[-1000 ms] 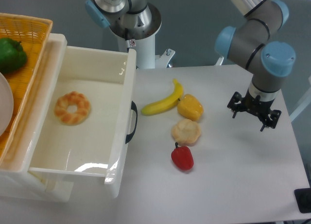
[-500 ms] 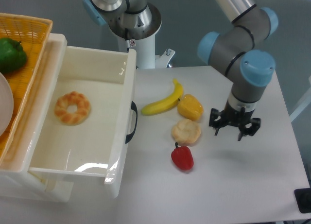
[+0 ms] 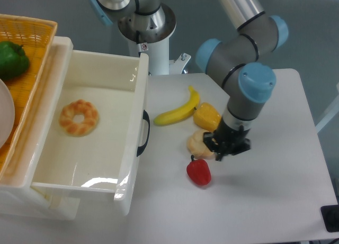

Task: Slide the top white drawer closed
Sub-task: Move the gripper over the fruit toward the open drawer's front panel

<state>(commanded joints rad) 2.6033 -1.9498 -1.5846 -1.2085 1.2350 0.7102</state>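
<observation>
I see the top white drawer (image 3: 90, 133) pulled wide open. My hand (image 3: 229, 146) partly hides the pale pastry (image 3: 200, 143); finger spread unreadable.

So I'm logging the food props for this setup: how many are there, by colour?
Yellow: 2, the banana and the yellow pepper
Red: 1, the red pepper
Green: 1, the green pepper in the basket
Pale tan: 2, the ring pastry in the top white drawer and the bun
Total: 6
</observation>
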